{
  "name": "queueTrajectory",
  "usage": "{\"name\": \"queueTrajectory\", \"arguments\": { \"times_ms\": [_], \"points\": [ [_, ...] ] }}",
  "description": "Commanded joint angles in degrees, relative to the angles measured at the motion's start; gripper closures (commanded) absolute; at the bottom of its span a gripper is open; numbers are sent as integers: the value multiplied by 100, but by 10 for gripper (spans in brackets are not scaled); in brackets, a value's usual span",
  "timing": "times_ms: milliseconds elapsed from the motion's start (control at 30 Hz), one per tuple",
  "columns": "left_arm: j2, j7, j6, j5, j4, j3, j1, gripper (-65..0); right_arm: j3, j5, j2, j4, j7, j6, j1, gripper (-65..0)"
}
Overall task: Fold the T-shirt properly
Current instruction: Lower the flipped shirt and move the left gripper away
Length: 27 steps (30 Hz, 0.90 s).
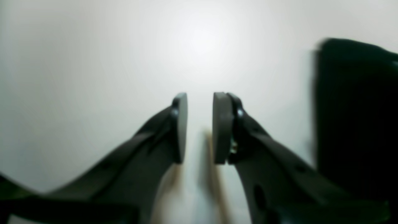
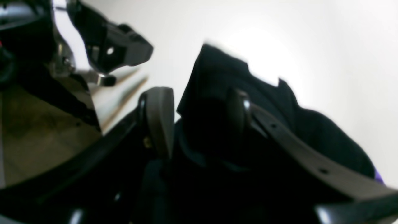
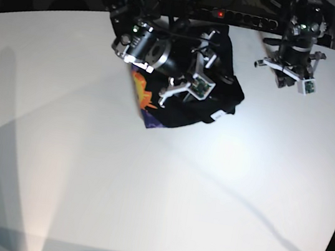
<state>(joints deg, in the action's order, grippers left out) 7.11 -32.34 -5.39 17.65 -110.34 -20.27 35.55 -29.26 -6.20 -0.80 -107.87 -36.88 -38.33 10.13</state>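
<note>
right gripper (image 2: 199, 121) astride t-shirt (image 3: 186, 103), jaws apart

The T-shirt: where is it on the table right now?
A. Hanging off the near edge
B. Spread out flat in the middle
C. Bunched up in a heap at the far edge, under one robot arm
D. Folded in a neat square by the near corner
C. The black T-shirt lies crumpled at the far side of the white table, right under the right gripper.
</note>
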Motion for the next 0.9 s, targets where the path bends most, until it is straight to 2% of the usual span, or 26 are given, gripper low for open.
{"name": "queueTrajectory", "arguments": {
  "times_ms": [0,100,233,367,467,600,733,867],
  "points": [
    [31,135,33,-11,-100,-122,71,-143,-6,-97,-48,-180,115,-167,29,-289],
    [-48,135,33,-2,-100,-404,124,-143,46,-97,5,-417,115,-167,117,-289],
    [-294,135,42,-2,-100,-896,98,-144,591,-97,67,-742,141,-167,345,-289],
    [-355,135,51,-2,-100,-1019,89,-144,1251,-97,75,-751,115,-167,398,-289],
    [-355,135,51,103,-100,-1010,89,-144,1506,-106,75,-751,141,-167,539,-291],
    [-294,135,51,569,-100,-1010,89,-144,1506,-88,75,-689,132,-167,609,-291],
    [-294,135,51,666,-100,-1019,89,-144,1409,-88,75,-645,141,-167,758,-291],
    [-294,135,51,675,-100,-1019,89,-144,890,-97,409,-558,141,-167,767,-291]
  ]
}}
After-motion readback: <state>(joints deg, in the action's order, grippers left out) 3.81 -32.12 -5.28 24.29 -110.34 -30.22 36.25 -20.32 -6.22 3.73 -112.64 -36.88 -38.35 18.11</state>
